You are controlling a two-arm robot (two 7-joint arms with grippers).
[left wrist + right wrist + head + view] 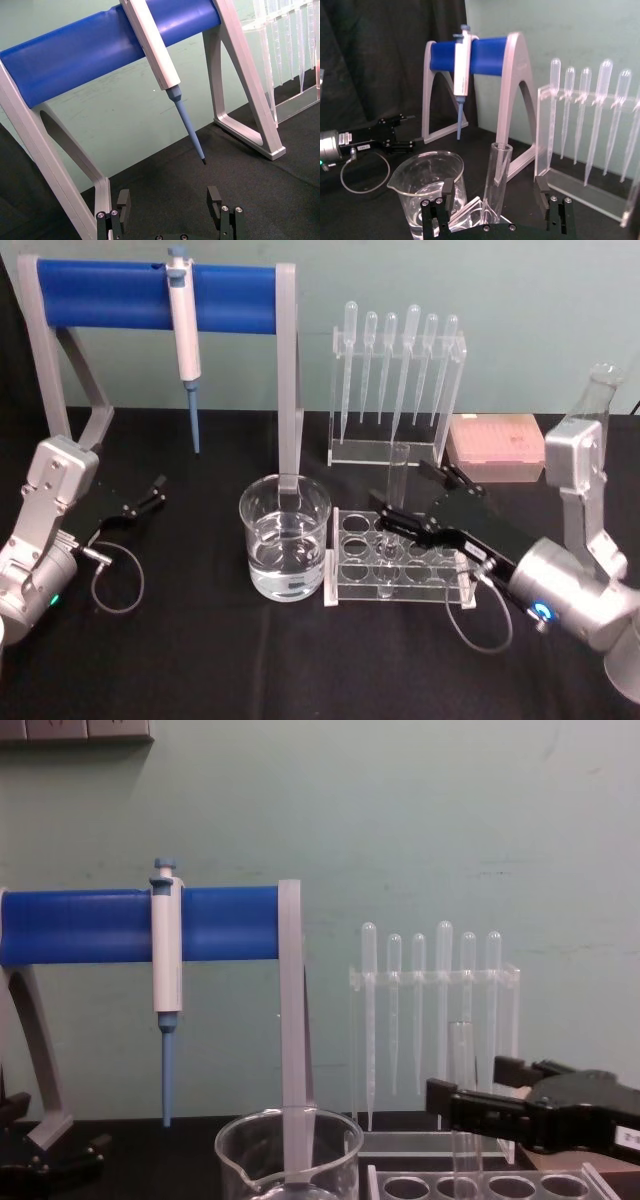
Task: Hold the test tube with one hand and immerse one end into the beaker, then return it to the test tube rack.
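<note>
Right of the beaker (285, 540), the tube (398, 475) is standing upright in the rack (345, 580), between the right gripper's (422, 502) spread, released fingers (448, 192). The left gripper (148, 496) is resting open, far left.

Lit brightly and evenly from overhead. Glints white along the rim of the beaker (262, 560) just left of the right hand (402, 494) and down the test tube (396, 475) at its tip. Throws only faint, soft shadows on the pale wall (540, 320) beyond the hand. Soaks up light in the black cloth (200, 650) beneath it.
</note>
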